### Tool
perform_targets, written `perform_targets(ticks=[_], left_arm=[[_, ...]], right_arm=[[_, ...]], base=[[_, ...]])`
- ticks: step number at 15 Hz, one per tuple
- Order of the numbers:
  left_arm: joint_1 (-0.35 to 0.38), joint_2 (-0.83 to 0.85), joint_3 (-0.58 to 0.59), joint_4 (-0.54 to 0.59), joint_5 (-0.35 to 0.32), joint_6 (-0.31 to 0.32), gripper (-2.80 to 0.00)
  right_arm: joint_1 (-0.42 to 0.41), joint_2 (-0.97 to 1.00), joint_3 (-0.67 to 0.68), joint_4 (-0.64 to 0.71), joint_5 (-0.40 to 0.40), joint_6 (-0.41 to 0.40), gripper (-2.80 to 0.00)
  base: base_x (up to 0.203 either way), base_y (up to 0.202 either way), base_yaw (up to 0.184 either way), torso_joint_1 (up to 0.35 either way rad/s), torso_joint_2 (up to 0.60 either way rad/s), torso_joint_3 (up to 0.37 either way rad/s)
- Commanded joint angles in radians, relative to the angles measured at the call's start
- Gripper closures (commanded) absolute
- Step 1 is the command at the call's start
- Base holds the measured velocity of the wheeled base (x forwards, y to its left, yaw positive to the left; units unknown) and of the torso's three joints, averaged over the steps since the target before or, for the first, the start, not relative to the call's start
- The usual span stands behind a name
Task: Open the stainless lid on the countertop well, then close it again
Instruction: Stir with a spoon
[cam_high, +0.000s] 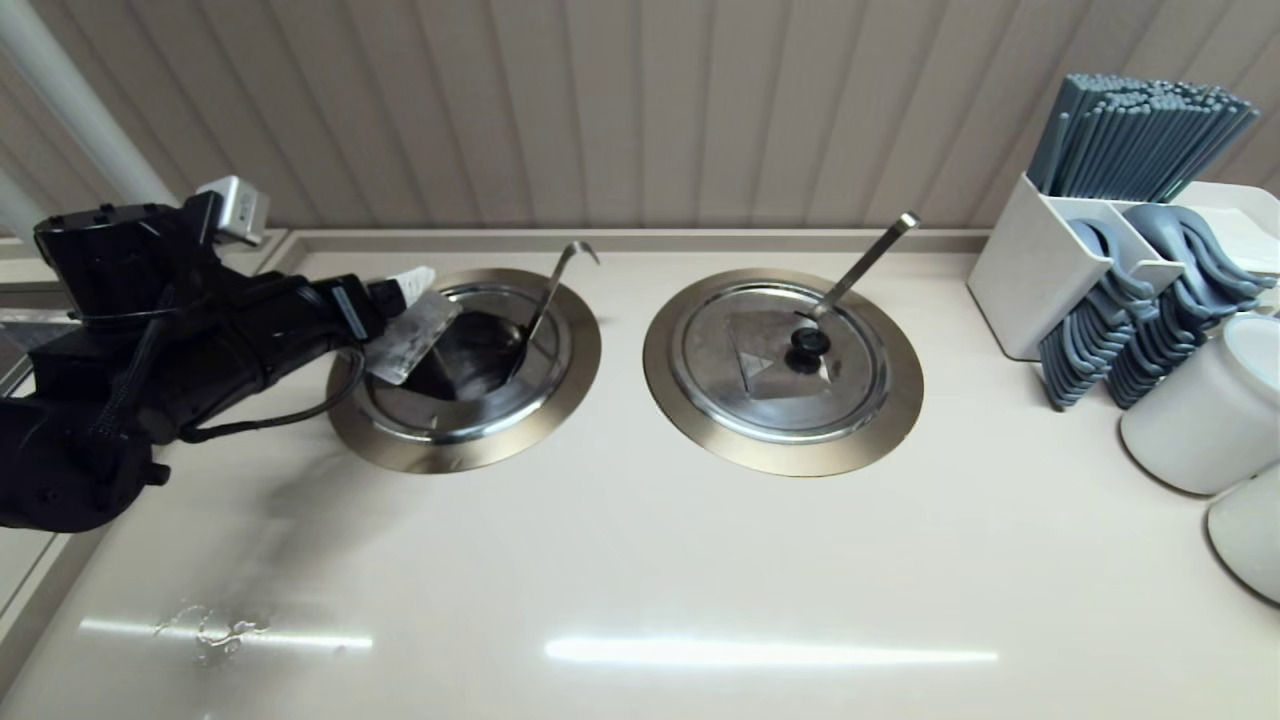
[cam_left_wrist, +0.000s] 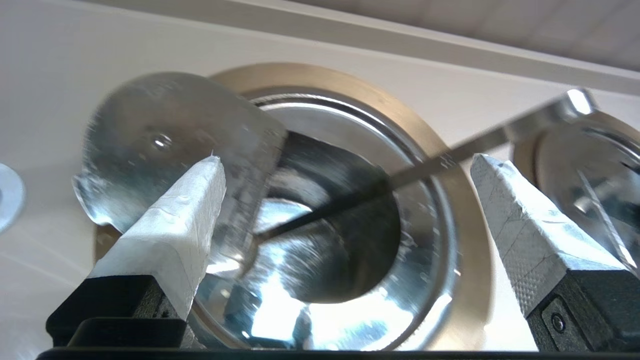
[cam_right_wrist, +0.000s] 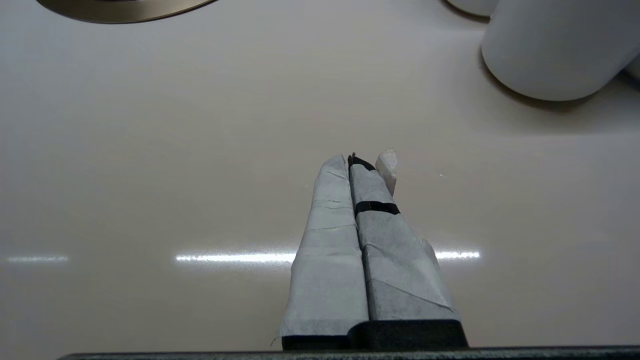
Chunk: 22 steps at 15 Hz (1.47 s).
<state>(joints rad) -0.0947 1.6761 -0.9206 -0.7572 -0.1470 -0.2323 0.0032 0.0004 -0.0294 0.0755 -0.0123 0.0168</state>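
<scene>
Lid (cam_high: 412, 340) is tilted up on edge at the near-arm side of the well (cam_high: 465, 368), right at the left gripper (cam_left_wrist: 345, 200). One finger (cam_left_wrist: 175, 225) sits against the lid's face, the other is far across the opening, so jaws wide, gripping nothing. Pot mouth is exposed straight ahead of the fingertips. Ladle handle (cam_high: 548, 300) slants across the gap between the fingers, hook end away from the gripper. Lid's flat face runs roughly along the finger; closing means tipping it forward, away from the tool, onto the well. Left arm reaches in low from the side, wrist about level. Right gripper (cam_right_wrist: 361, 162) is parked over bare counter (cam_right_wrist: 150, 150), fingers pressed together, well apart from the well; left is nearer.
</scene>
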Motion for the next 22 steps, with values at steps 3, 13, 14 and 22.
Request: perform_targets(ticks=[3, 13, 14, 22], left_arm=[[-0.128, -0.067, -0.007, 0.081, -0.009, -0.002, -2.8], [-0.229, 0.287, -0.282, 0.09, 0.063, 0.181, -2.8], [-0.23, 0.332, -0.333, 0.082, 0.064, 0.183, -2.8], [-0.252, 0.601, -0.681, 0.053, 0.15, 0.262, -2.8]], right_arm=[[0.0, 0.001, 0.0, 0.0, 0.0, 0.002, 0.0], [0.0, 0.001, -0.001, 0.0, 0.0, 0.002, 0.0], [0.0, 0.001, 0.0, 0.0, 0.0, 0.002, 0.0], [0.0, 0.001, 0.0, 0.0, 0.0, 0.003, 0.0]], base=[[0.0, 0.0, 0.0, 0.0, 0.0, 0.0], [0.0, 0.0, 0.0, 0.0, 0.0, 0.0], [0.0, 0.0, 0.0, 0.0, 0.0, 0.0], [0.0, 0.0, 0.0, 0.0, 0.0, 0.0]])
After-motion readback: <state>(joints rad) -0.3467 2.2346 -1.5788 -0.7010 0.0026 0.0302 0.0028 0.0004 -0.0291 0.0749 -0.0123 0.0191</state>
